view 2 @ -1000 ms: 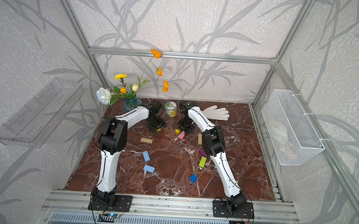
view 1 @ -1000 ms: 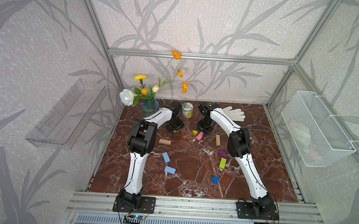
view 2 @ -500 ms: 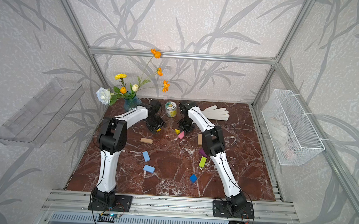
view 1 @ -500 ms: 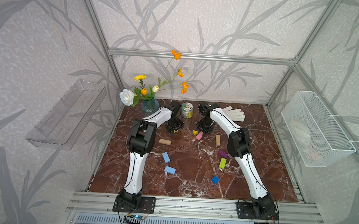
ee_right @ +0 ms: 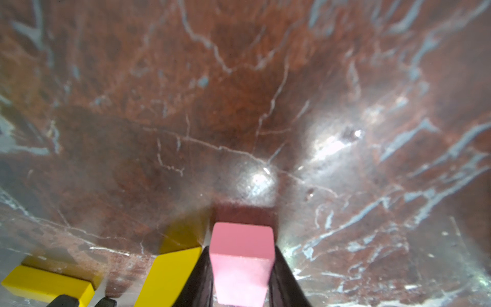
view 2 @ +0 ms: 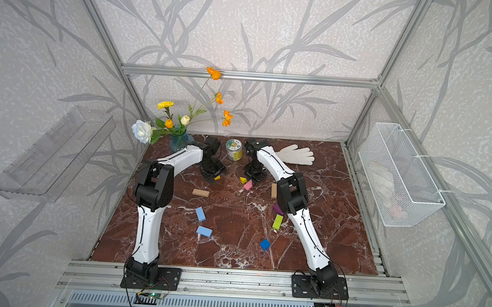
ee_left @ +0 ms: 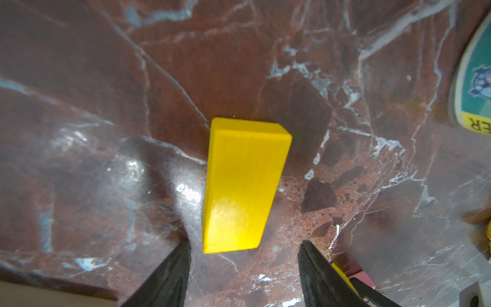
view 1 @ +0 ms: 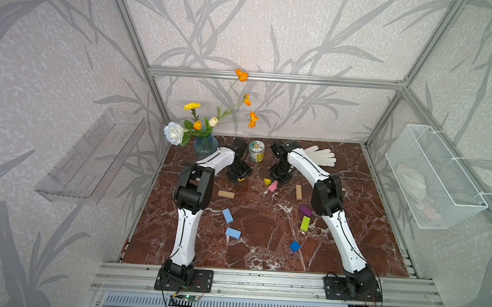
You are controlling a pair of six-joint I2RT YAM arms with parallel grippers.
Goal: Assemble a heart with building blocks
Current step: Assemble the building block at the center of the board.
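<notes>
No heart shape shows; the building blocks lie scattered on the marble table (view 1: 262, 248). My left gripper (ee_left: 244, 255) is open, its fingertips just short of a yellow block (ee_left: 244, 183) that lies flat, also seen as the yellow block (view 1: 241, 179). My right gripper (ee_right: 241, 252) is shut on the pink block (ee_right: 241, 265), low over the table beside a yellow wedge (view 1: 267, 181). In both top views lie two tan blocks (view 1: 226, 194) (view 1: 298, 192), two light blue blocks (view 1: 227, 215) (view 1: 233, 233), and purple (view 1: 305, 210), lime green (view 1: 305, 223) and dark blue (view 1: 294, 246) blocks.
A round tin (view 1: 256, 151) stands between the two grippers at the back. A white glove (view 1: 320, 157) lies back right and a flower vase (view 1: 205, 146) stands back left. A wire basket (view 1: 433, 177) and a clear shelf (view 1: 92, 156) hang on the side walls.
</notes>
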